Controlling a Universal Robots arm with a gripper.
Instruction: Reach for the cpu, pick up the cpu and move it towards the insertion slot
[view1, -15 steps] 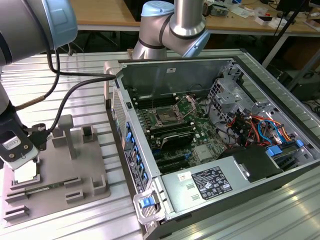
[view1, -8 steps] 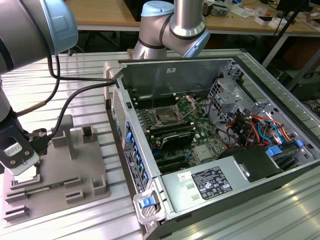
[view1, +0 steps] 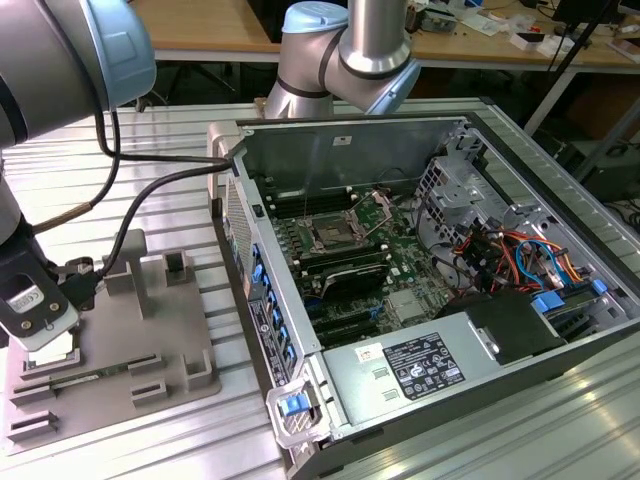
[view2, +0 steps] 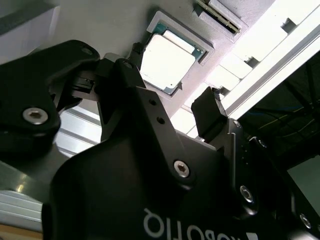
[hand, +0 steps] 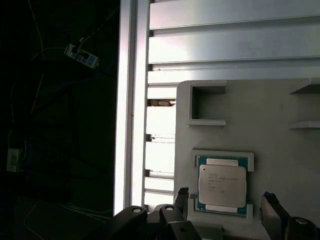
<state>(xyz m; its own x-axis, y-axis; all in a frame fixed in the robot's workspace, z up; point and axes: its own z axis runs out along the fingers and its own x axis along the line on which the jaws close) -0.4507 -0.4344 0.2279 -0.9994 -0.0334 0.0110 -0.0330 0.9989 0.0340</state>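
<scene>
The open fingers (hand: 270, 202) flank the cpu (hand: 222, 186), which lies flat in a recess of the grey tray (hand: 285, 150) on the desk (view1: 150, 140), well apart from the insertion slot (view1: 330, 236), so a good grasp likely means descending straight and centred, then pinching opposite edges evenly.

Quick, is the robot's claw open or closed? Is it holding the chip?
Gripper: open, holding nothing. In the first wrist view its jaws stand apart on either side of the cpu, which lies in the grey tray.
</scene>
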